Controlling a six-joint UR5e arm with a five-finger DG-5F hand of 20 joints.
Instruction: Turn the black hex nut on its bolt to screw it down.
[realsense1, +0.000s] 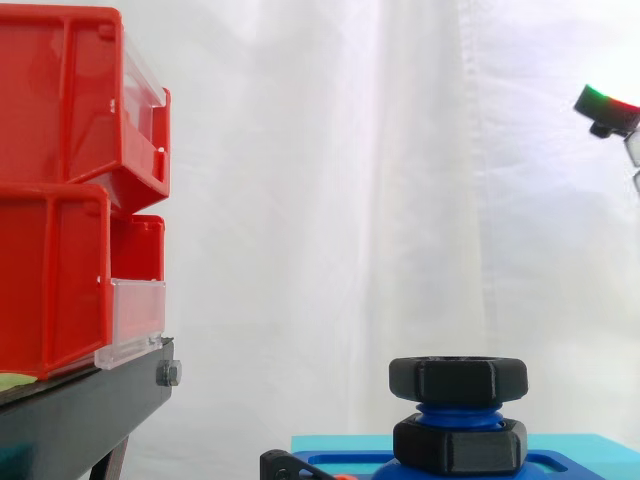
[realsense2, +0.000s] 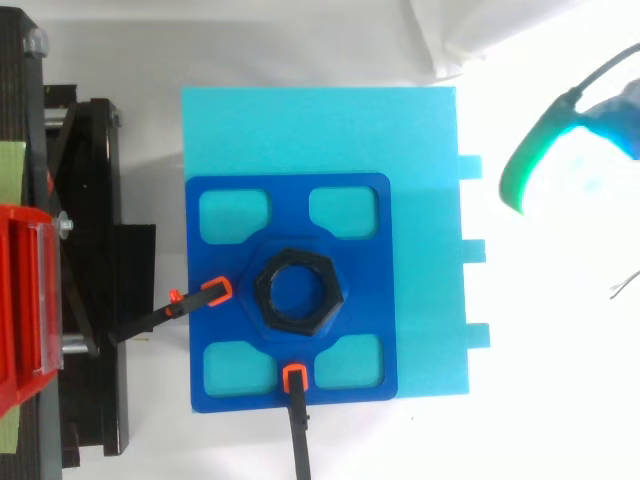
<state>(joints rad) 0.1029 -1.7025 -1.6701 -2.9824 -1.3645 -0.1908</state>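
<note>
The black hex nut sits at the top of an upright blue bolt; from above it is a black hexagon ring. A second black nut lies lower on the same bolt, just above the blue base plate. The base plate rests on a cyan block. My hand hangs at the right edge, well above and to the right of the nut, touching nothing. From above the hand glows green and white beyond the block's right side.
Two black clamps with orange tips grip the base plate from the left and the front. Stacked red bins stand on a black stand at the left. A white curtain hangs behind.
</note>
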